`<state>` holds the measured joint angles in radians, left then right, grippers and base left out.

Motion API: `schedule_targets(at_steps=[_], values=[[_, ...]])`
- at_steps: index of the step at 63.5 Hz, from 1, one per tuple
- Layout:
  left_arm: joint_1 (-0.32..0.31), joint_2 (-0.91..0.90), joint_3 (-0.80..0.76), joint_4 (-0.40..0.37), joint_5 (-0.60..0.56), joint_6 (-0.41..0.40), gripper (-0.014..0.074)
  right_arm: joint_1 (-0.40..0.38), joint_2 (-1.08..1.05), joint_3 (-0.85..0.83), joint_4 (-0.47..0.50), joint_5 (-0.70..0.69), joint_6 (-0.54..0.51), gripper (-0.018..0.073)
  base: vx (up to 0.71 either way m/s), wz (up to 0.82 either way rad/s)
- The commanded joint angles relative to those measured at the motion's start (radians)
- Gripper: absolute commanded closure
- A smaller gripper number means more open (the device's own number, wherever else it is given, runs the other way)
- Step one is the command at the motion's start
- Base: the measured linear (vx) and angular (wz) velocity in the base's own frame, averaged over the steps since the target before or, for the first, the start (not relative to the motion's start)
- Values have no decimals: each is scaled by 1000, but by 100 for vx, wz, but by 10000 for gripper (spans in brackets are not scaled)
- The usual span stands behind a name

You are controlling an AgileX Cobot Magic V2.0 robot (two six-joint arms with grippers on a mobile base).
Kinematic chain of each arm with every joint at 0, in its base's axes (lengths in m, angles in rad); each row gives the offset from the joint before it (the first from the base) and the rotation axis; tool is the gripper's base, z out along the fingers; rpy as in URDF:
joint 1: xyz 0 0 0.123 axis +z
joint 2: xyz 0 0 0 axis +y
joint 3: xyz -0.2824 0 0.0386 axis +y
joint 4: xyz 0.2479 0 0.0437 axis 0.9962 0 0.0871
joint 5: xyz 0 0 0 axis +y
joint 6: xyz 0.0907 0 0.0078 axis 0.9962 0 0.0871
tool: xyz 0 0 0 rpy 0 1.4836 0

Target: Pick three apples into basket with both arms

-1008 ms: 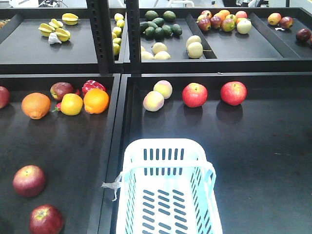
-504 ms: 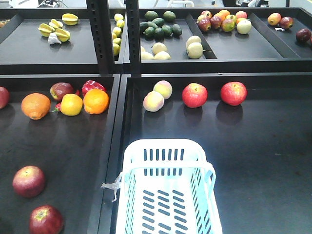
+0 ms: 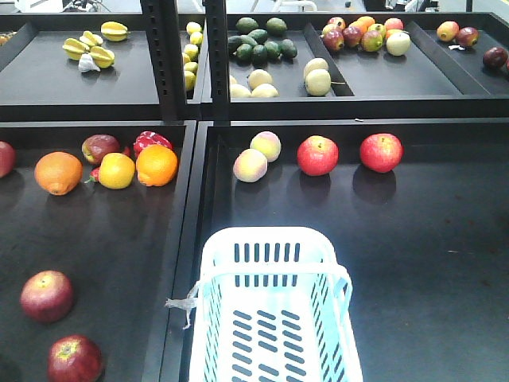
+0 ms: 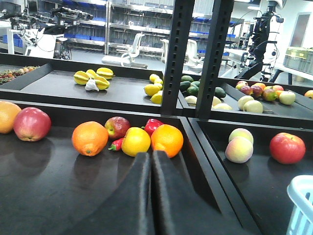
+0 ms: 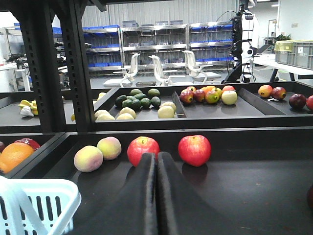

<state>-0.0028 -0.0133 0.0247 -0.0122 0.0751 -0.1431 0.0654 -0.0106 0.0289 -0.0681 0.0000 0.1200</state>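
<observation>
Two dark red apples lie at the front of the left tray, one [image 3: 48,295] behind the other [image 3: 75,359]. A third dark red apple with a green patch [image 3: 101,147] [image 4: 117,126] sits among the oranges further back. The pale blue-white basket [image 3: 270,235] [image 4: 303,193] [image 5: 54,188] stands empty at the front of the right tray. Neither gripper shows in the front view. My left gripper [image 4: 150,154] is shut on nothing and points at the orange group. My right gripper [image 5: 156,155] is shut, empty, and lines up with a bright red apple [image 5: 143,147].
Two bright red apples [image 3: 317,155] [image 3: 381,152] and two peaches [image 3: 250,165] lie behind the basket. Oranges [image 3: 157,165], a yellow fruit [image 3: 117,170] and a pink-red apple [image 4: 32,124] fill the left tray's back. A raised divider [image 3: 191,239] separates the trays; upper shelves hold more fruit.
</observation>
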Motion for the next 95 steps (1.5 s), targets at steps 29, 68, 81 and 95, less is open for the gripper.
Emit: schedule_targets(at_steps=[29, 68, 81, 95], values=[[2, -14, 16, -7, -159, 0, 603, -5, -11, 14, -7, -69, -1, 568, 0, 0], [2, 80, -364, -6, 92, 24, 603, -5, -11, 14, -7, -69, -1, 568, 0, 0], [2, 313, -598, -6, 346, 123, 603, -5, -11, 14, -7, -69, -1, 568, 0, 0], [2, 547, -776, -6, 523, 195, 603, -5, -11, 14, -7, -69, -1, 568, 0, 0]])
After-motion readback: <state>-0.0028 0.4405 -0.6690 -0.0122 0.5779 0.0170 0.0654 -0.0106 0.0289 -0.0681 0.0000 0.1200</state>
